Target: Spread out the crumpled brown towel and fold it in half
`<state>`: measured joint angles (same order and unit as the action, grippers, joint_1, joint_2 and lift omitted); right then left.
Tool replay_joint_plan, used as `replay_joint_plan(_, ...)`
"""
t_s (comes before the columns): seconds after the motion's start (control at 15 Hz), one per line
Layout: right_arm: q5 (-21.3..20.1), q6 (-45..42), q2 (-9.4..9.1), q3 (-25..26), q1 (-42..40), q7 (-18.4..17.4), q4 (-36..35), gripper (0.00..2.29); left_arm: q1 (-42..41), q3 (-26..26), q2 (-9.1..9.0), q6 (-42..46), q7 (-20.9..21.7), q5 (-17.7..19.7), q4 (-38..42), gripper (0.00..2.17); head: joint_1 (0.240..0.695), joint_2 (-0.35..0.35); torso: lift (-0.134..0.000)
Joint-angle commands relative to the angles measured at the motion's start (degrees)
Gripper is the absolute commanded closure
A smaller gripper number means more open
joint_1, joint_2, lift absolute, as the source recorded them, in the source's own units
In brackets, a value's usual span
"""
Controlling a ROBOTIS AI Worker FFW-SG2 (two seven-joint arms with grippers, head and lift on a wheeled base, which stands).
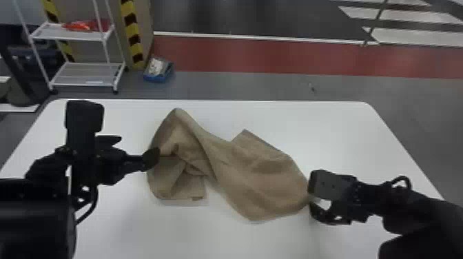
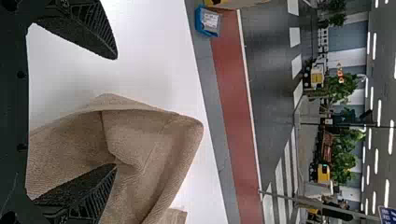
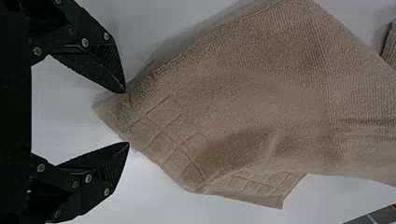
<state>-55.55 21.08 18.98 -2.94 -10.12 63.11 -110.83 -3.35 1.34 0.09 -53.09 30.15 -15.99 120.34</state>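
We see the crumpled brown towel (image 1: pixel 255 172) only partly spread on the smooth white table (image 1: pixel 344 127) – flattening and folding remain. Our black left gripper (image 2: pixel 116 112) and black right gripper (image 3: pixel 126 117) both have parted jaws – the right's apparently astride a corner.

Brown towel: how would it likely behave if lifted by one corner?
The brown towel would probably droop floppily, given its soft folds. It seems unlikely to slip, since its weave looks textured. The bunched end near the left gripper might drag along.
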Motion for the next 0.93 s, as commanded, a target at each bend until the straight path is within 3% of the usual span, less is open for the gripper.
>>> replay_joint_plan(0.0,-0.1,0.2,0.53,0.0,0.2,1.1,0.0,0.47,-1.3,1.0,-0.24,0.0,0.3,0.5,1.1,0.07,0.695,-0.088,-0.124)
replay_joint_plan(0.33,0.1,0.3,1.77,0.9,-0.1,3.7,-1.1,0.47,-1.9,1.4,-0.24,0.0,0.4,0.7,1.5,0.08,0.695,-0.085,-0.124)
replay_joint_plan(0.53,-0.5,0.0,1.41,0.6,0.7,3.8,0.3,0.48,-2.1,1.2,-0.24,0.4,0.4,0.7,1.4,0.08,0.695,-0.092,-0.124)
replay_joint_plan(0.67,-1.4,-0.2,1.41,0.0,2.1,4.9,2.2,0.66,-2.5,1.3,-0.24,0.9,0.6,0.7,1.4,0.08,0.695,-0.094,-0.124)
replay_joint_plan(0.87,0.6,-0.2,1.24,0.1,3.2,5.4,2.4,1.04,-2.9,1.6,-0.24,1.1,0.6,1.1,1.3,0.08,0.695,-0.094,-0.124)
